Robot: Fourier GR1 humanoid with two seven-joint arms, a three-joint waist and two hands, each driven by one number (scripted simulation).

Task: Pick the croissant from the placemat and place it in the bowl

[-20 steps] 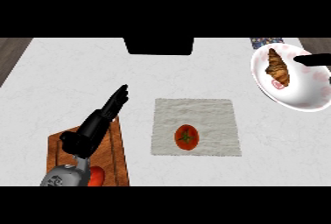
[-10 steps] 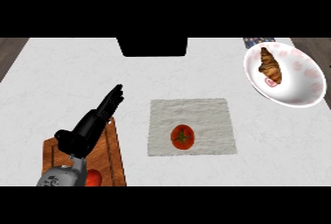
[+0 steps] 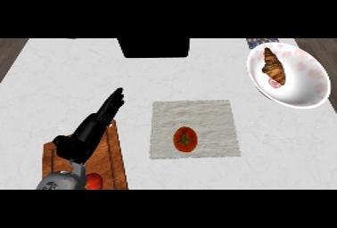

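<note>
White counter [image 3: 66, 80]. Black block [image 3: 153, 46] at the far edge. Placemat [image 3: 211, 116] at centre, a red tomato shape [image 3: 185, 139] on its near half. Wooden board [image 3: 52, 156] at lower left. Bowl [image 3: 309, 95] at upper right, well apart from the placemat. Left hand [image 3: 89, 131] over the board, fingers straight and pressed together, pointing away, holding nothing. Croissant [image 3: 273, 69] lies inside the bowl, on its left side. Red tomato [image 3: 94, 181] on the board's near end by the wrist.
</note>
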